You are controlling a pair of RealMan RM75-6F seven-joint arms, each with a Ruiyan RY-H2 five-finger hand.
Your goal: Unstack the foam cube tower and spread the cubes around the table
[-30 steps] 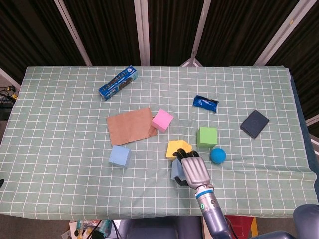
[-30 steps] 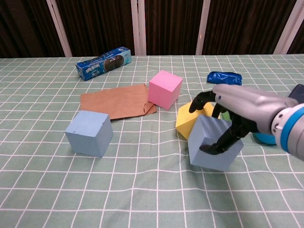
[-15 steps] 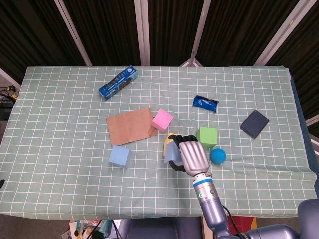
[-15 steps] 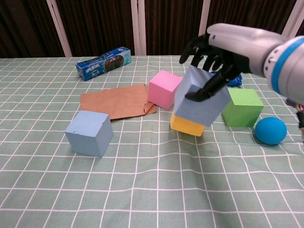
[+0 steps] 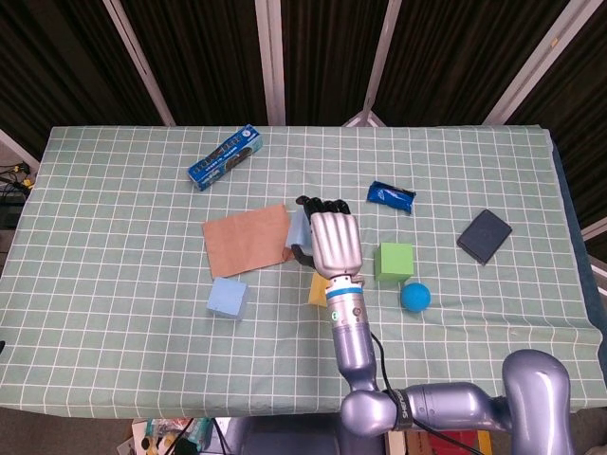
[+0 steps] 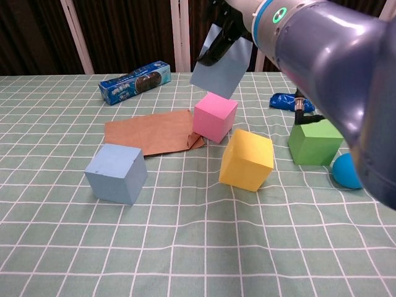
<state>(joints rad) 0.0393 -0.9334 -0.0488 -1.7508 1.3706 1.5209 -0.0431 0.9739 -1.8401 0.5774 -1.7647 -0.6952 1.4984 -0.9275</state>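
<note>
My right hand [image 5: 332, 242] grips a pale blue foam cube [image 6: 223, 62] and holds it in the air, above the pink cube [image 6: 215, 116]. In the head view only a sliver of the held cube [image 5: 298, 227] shows at the hand's left, and the pink cube is hidden beneath. A yellow cube [image 6: 247, 159] stands tilted on the cloth just in front; its edge [image 5: 318, 289] peeks out beside my forearm. The green cube [image 5: 394, 262] sits to the right, and another pale blue cube [image 5: 228, 298] stands alone at front left. The left hand shows in neither view.
A brown paper sheet [image 5: 247, 239] lies left of the pink cube. A blue cookie box [image 5: 224, 156] is at the back left, a blue packet [image 5: 391, 196] behind the green cube, a dark wallet [image 5: 484, 236] far right, and a blue ball [image 5: 414, 297] by the green cube.
My right hand has carried the pale blue cube up and away from me, from beside the yellow cube to above the pink one. The yellow cube now stands uncovered.
</note>
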